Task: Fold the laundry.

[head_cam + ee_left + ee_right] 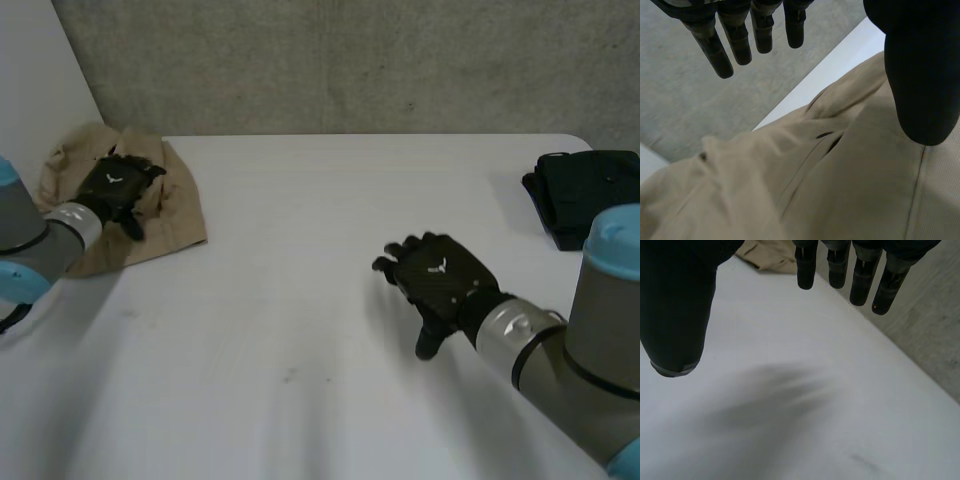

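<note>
Left arm (pixel 35 240) and right arm (pixel 585 350): grey cylindrical links, light-blue caps (pixel 612 232), silver wrist collars (pixel 520 325). Left hand (pixel 113 186) and right hand (pixel 447 279): black, small white mark on the back. Fingers (pixel 860 282): black, segmented.

Head view: looking down from behind and between the arms, taking in most of the white worktop (pixel 300 330) up to the grey wall (pixel 350 60). Left wrist view: looking along the left hand (pixel 920 75), sitting very near the tan garment (pixel 840 190). Right wrist view: looking along the right hand (pixel 675 305) low over the worktop, catching that same garment beyond the fingers (pixel 837 265), shared across all views.
</note>
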Action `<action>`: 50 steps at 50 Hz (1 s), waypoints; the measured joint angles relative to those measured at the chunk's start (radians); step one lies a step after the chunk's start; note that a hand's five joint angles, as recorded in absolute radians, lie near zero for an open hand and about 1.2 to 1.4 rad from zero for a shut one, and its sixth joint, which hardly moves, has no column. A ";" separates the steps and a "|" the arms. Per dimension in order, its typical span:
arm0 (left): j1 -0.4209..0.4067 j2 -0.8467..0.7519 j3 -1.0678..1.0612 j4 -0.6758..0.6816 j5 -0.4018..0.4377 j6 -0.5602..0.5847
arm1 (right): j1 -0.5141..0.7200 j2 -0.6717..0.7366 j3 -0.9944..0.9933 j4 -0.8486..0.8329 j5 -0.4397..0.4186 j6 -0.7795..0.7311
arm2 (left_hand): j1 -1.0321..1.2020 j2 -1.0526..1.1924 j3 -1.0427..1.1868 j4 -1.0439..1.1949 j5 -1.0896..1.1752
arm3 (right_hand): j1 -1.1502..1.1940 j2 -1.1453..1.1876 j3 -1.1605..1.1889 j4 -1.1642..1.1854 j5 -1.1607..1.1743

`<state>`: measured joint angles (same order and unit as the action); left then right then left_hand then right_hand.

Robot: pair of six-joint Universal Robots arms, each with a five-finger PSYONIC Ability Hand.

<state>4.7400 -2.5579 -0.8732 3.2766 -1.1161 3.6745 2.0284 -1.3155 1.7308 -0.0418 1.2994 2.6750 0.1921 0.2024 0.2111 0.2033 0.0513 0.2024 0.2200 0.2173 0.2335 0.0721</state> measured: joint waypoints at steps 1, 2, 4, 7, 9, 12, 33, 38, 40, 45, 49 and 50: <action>-0.002 -0.018 0.022 -0.001 0.011 -0.001 | -0.002 0.000 0.014 -0.005 0.000 -0.002 | 0.000 0.000 0.000 0.000 0.000 | 0.000 0.000 0.000 0.000 0.000; -0.002 -0.018 0.022 -0.001 0.011 -0.001 | -0.002 0.000 0.014 -0.005 0.000 -0.002 | 0.000 0.000 0.000 0.000 0.000 | 0.000 0.000 0.000 0.000 0.000; -0.008 -0.064 0.085 -0.011 0.029 -0.005 | -0.006 -0.002 0.048 -0.018 0.000 -0.004 | 0.004 0.002 0.001 0.002 0.000 | 0.000 0.000 0.000 0.000 0.000; -0.013 -0.093 0.130 -0.033 0.035 -0.008 | -0.013 -0.006 0.071 -0.029 0.000 -0.004 | 0.017 0.012 0.010 0.011 0.006 | 0.000 0.000 0.000 0.000 0.000; -0.017 -0.107 0.152 -0.056 0.038 -0.009 | -0.026 -0.011 0.085 -0.038 -0.001 -0.003 | 0.108 0.091 0.078 0.087 0.071 | 0.000 0.000 0.000 0.000 0.000; -0.023 -0.116 0.164 -0.085 0.045 -0.009 | -0.049 -0.017 0.100 -0.047 -0.003 -0.003 | 0.235 0.213 0.196 0.208 0.185 | 0.000 0.000 0.000 0.000 0.000; -0.114 -0.017 0.079 -0.140 -0.020 -0.008 | -0.109 -0.044 0.110 -0.055 -0.010 -0.003 | 0.897 0.986 0.968 0.993 0.944 | 0.000 0.000 0.000 0.000 0.000; -0.159 0.065 0.024 -0.141 -0.065 -0.021 | -0.110 -0.064 0.109 -0.054 -0.007 -0.002 | 0.904 0.987 0.968 0.993 0.944 | 0.000 0.000 0.000 0.000 0.000; -0.191 0.116 -0.017 -0.142 -0.073 -0.043 | -0.112 -0.075 0.108 -0.054 -0.006 -0.002 | 0.912 0.988 0.968 0.993 0.944 | 0.000 0.000 0.000 0.000 0.000; -0.268 0.251 -0.121 -0.139 -0.074 -0.139 | -0.134 -0.104 0.103 -0.053 -0.003 0.000 | 0.934 0.990 0.968 0.993 0.944 | 0.000 0.000 0.000 0.000 0.000; -0.395 0.436 -0.272 -0.136 -0.064 -0.321 | -0.182 -0.140 0.094 -0.052 -0.003 0.006 | 0.934 0.992 0.973 0.994 0.944 | 0.000 0.000 0.000 0.000 0.000; -0.454 0.498 -0.331 -0.135 -0.050 -0.394 | -0.199 -0.150 0.089 -0.052 -0.002 0.009 | 0.934 0.992 0.977 0.994 0.944 | 0.000 0.000 0.000 0.000 0.000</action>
<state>4.2858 -2.0600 -1.2040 3.1418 -1.1661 3.2804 1.8296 -1.4652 1.8201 -0.0943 1.2969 2.6836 1.1265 1.1945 1.1885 1.1969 0.9950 0.2023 0.2200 0.2173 0.2335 0.0721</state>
